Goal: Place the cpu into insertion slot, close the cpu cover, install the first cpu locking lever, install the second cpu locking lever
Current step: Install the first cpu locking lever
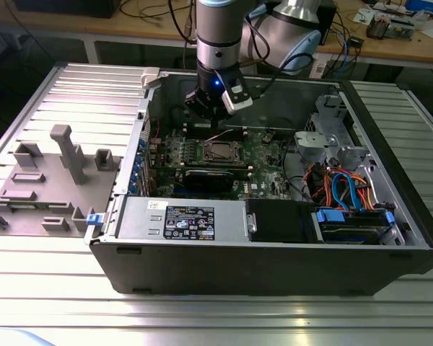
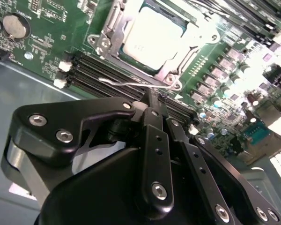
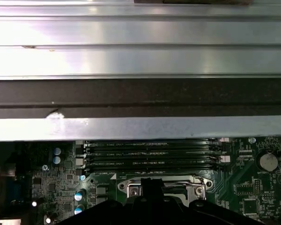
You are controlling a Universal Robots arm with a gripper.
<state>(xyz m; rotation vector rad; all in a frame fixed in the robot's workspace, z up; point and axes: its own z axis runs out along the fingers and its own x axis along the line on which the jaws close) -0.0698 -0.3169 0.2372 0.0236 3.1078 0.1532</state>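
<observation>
CPU (image 2: 152,35) is sitting in the insertion slot (image 1: 221,151) on the green motherboard (image 2: 51,33), pale metal top facing up, and the cpu cover (image 2: 110,44) frame looks like it's down around it, with the chip showing through the window. Next to the socket run the long black memory slots (image 2: 107,70), and a thin silver lever wire (image 2: 131,84) lies across them, between the socket and the gripper. In the second wrist view the gripper (image 2: 155,96) is right over that wire, its black fingers (image 2: 152,108) pinched close together with basically no gap; honestly can't tell if they're actually clamping the wire or just touching it. From the exterior view the gripper (image 1: 215,108) hangs inside the open computer case (image 1: 274,259), just beyond the socket toward the case's far wall, with a thin reddish line running from it down toward the socket. In the first wrist view you get the socket's silver rim (image 3: 160,183) next to the memory slots, and a coin battery (image 3: 268,161) sits off to one side of the board.
</observation>
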